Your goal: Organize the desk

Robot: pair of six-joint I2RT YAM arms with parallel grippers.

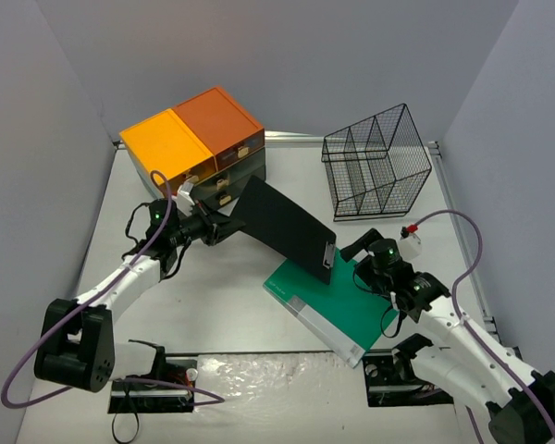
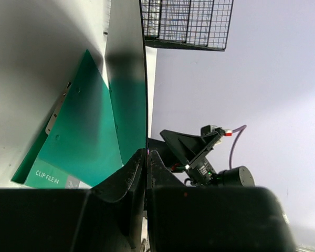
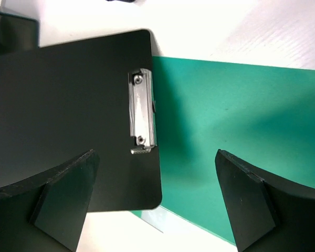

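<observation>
Over the tabletop, a tilted clipboard is clamped in the outstretched left end effector; the right end effector is held agape.

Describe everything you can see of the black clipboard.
The black clipboard is a thin, matte rectangular board with rounded corners and a silver metal clip at one end. The left hand pinches its plain end, holding it tilted, clip end low over the green clip file. Whether it touches the file is unclear.

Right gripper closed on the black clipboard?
No, the right gripper's jaws stand wide open, the black clipboard lying beyond them ungripped.
</observation>
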